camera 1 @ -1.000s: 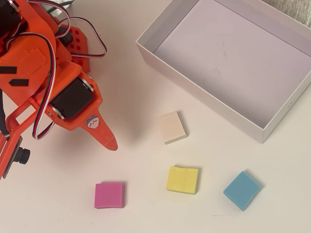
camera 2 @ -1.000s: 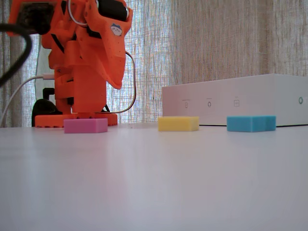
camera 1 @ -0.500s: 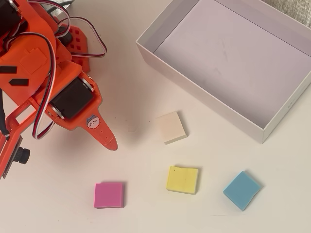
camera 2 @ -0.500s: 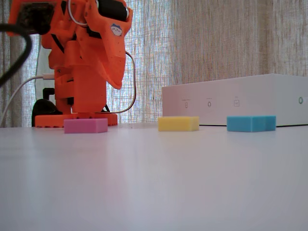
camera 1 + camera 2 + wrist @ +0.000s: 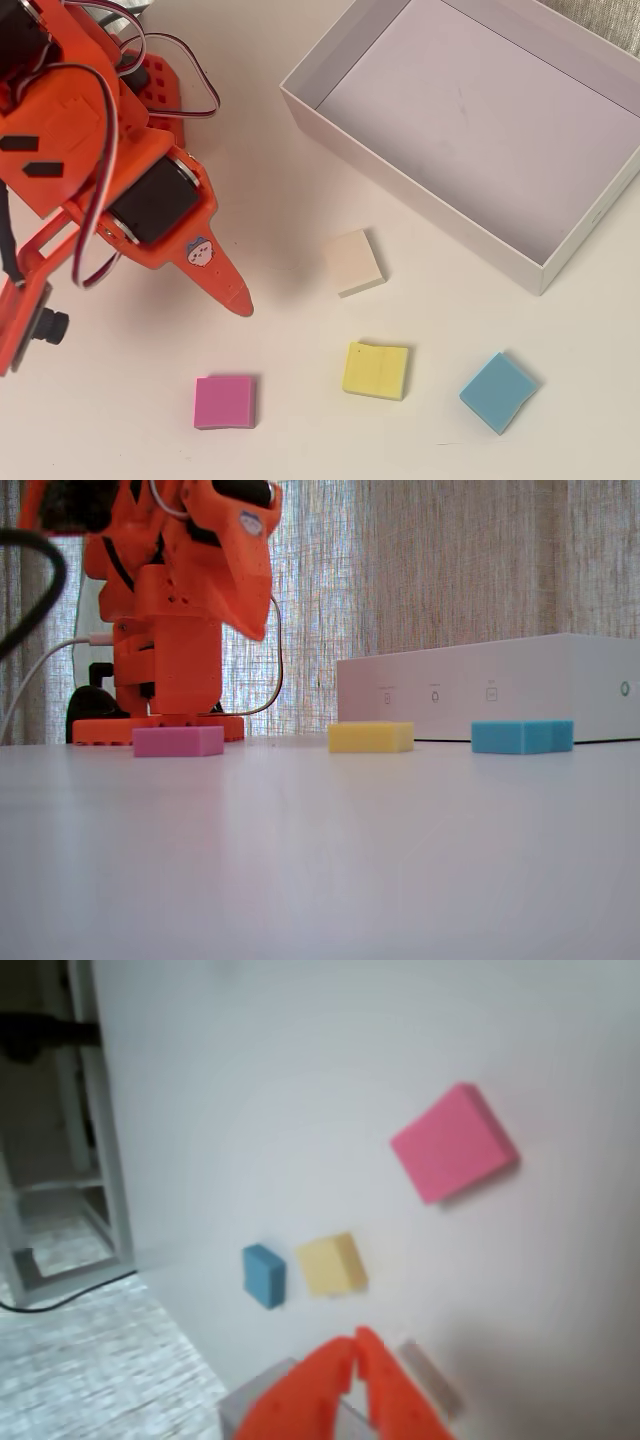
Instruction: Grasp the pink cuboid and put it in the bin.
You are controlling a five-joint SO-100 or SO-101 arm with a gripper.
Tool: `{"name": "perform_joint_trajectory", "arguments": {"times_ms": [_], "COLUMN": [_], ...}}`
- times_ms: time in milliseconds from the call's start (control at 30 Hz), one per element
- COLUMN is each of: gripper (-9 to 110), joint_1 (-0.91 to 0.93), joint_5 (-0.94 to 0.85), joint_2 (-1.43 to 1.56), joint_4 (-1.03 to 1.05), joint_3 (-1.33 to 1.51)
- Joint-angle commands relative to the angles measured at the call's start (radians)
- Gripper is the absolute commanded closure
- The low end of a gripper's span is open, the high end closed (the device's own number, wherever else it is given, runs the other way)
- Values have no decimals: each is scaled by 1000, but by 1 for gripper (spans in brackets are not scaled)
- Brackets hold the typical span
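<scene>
While the small flat magenta-pink foam cuboid [image 5: 225,402] lies flat on the white tabletop [image 5: 120,420], the orange two-finger gripper [image 5: 235,297] hangs in the air above and behind it, well apart from it, its jaws pressed together and empty. In the wrist view the cuboid [image 5: 455,1143] sits ahead of the closed fingertips, beyond the yellow foam block [image 5: 331,1264]. The large shallow white rectangular bin [image 5: 420,205] stands well away, at the upper right of the overhead view.

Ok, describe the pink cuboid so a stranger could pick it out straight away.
In the overhead view, start at the big white bin at upper right; below it four flat square blocks lie loose on the pale table. The pink cuboid is the leftmost, below the orange claw, left of the yellow block. It is the only magenta one.
</scene>
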Motion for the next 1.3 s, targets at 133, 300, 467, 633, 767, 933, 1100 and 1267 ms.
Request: {"name": "perform_joint_trajectory", "arguments": {"times_ms": [133, 300, 467, 633, 767, 933, 1100, 1267], "gripper": [99, 84, 81, 67, 58, 58, 58, 58], "joint_1": [-3, -9, -6, 6, 28, 61, 100, 133], "joint_5": [192, 390, 526, 678, 749, 767, 758, 753], "joint_2": [-410, -733, -962, -1108, -1190, -1279, -1376, -1462], "joint_4": [35, 242, 419, 537, 549, 534, 449, 327], "joint_3": [-588, -1118, -1424, -1397, -1328, -1224, -1098, -988]}}
